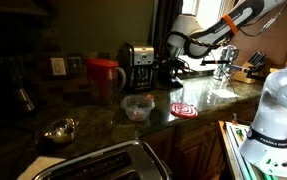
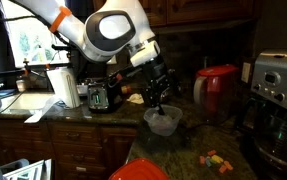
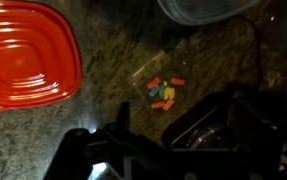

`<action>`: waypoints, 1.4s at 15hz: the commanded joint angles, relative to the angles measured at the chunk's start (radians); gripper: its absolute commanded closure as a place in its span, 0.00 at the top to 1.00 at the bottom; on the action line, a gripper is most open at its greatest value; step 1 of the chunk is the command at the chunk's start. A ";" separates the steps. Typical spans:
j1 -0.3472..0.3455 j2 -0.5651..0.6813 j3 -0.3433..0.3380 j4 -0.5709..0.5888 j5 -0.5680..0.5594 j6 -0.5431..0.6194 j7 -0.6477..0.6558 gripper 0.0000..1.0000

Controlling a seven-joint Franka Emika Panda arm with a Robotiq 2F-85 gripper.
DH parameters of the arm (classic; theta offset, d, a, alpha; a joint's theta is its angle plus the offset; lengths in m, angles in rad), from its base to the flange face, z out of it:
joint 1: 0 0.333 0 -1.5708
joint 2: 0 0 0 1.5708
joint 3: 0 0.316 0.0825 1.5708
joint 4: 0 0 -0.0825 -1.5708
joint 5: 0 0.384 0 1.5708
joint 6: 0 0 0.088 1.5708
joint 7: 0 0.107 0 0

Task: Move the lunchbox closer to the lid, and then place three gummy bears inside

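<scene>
Gripper (image 3: pixel 173 135) — nearest the wrist lens, dark against the lower frame; the spread of its fingers cannot be told. Lid (image 3: pixel 23 55) — red, flat on the counter (image 3: pixel 113 60). Gummy bears (image 3: pixel 163 93) — loose cluster, near the lid. Lunchbox (image 1: pixel 137 107) — clear, upright, by the counter's front edge, apart from the lid.

White rounded arm (image 2: pixel 133 22); black gripper (image 2: pixel 160 102)
</scene>
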 commanded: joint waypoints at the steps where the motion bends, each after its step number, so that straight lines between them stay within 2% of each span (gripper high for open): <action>1: -0.079 0.018 0.018 -0.003 -0.076 -0.067 0.108 1.00; 6: -0.058 0.104 -0.042 0.031 -0.031 -0.193 0.073 1.00; 8: -0.032 0.128 -0.067 0.034 0.008 -0.157 0.027 1.00; 9: -0.040 0.094 -0.063 0.016 -0.033 -0.164 0.056 1.00; 13: -0.025 0.121 -0.075 0.031 -0.018 -0.163 0.045 1.00; 14: -0.027 0.136 -0.082 0.052 0.003 -0.162 0.047 1.00; 15: -0.012 0.159 -0.108 0.092 0.061 -0.186 -0.054 1.00; 16: -0.005 0.171 -0.120 0.117 0.087 -0.203 -0.097 1.00; 21: 0.011 0.358 -0.153 0.361 0.190 -0.355 -0.135 1.00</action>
